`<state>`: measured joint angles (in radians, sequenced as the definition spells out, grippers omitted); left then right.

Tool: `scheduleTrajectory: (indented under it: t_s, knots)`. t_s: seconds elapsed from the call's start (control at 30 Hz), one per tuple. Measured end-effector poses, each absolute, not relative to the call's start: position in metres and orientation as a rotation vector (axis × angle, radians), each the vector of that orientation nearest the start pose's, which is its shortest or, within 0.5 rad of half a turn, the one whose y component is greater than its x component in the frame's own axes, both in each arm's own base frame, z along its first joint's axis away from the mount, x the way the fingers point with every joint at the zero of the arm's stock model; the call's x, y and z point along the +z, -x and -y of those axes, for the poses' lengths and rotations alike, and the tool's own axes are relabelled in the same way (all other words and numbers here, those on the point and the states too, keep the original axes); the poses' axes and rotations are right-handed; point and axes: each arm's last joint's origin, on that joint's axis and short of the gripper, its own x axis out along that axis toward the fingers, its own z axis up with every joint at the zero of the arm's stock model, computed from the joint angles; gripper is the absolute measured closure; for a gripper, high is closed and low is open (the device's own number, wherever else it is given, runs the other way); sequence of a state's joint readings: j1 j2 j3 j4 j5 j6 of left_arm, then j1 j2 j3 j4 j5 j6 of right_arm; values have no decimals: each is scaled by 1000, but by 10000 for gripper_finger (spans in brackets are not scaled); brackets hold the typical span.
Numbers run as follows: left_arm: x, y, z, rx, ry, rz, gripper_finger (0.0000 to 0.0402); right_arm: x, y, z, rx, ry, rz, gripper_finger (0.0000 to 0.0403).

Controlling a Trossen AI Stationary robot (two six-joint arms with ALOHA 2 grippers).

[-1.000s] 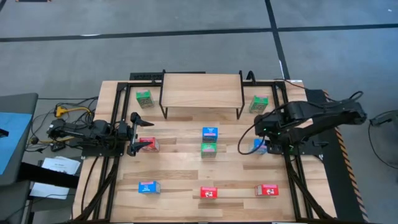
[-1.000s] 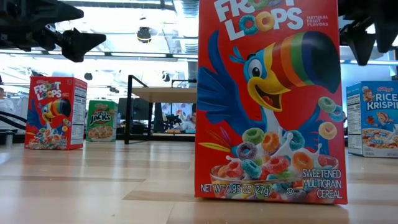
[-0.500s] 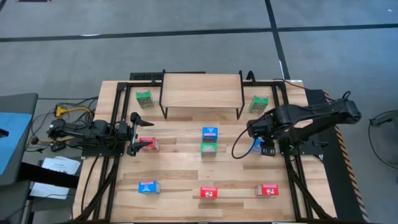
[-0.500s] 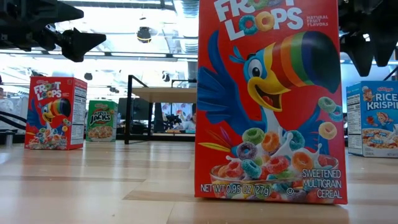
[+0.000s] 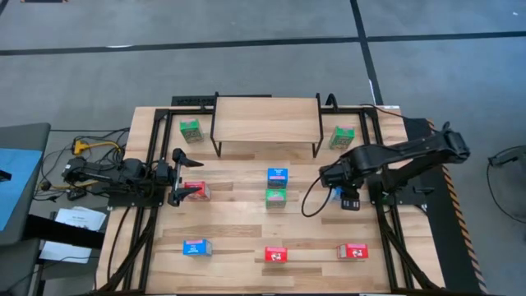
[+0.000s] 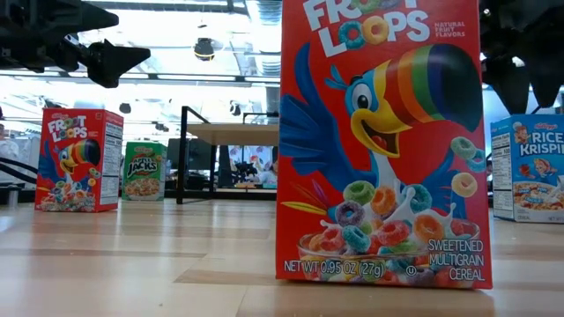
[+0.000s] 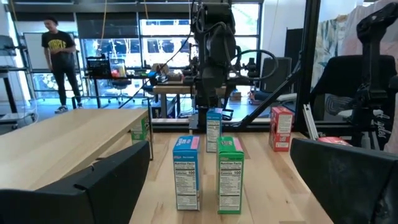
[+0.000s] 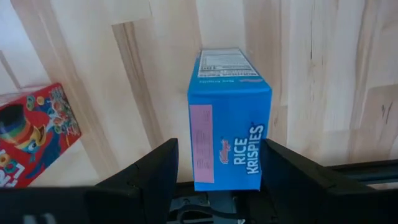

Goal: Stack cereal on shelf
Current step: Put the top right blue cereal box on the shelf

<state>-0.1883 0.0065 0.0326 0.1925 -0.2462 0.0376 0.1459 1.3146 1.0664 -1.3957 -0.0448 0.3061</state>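
Note:
My right gripper [image 5: 346, 196] points straight down, open, just above a blue cereal box [image 8: 227, 118] that stands on the table at the right. In the right wrist view its fingers stand on either side of the box's top. In the low view its fingertips [image 6: 509, 92] are still above the blue box [image 6: 531, 167]. The shelf [image 5: 267, 120] stands at the far middle. My left gripper [image 5: 186, 174] waits open at the left, above a red cereal box [image 5: 196, 191].
Green boxes [image 5: 191, 130] [image 5: 341, 136] flank the shelf. A blue box [image 5: 277, 175] and a green box [image 5: 275, 197] stand mid-table. A blue box [image 5: 197, 247] and two red boxes [image 5: 275, 255] [image 5: 353, 252] line the near edge. A person [image 7: 60, 59] stands beyond the table.
My right gripper has moved down, and now stands over the blue cereal box at the right. Its fingers have stayed equally wide apart. No box has moved.

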Motion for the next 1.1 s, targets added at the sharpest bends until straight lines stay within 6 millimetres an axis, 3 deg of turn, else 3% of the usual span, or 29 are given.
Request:
scheduleTrajectory:
  t_s: [1.1]
  knots:
    - [192, -93, 10, 61, 10, 211, 22, 253, -199, -26, -137, -166, -1732, 153]
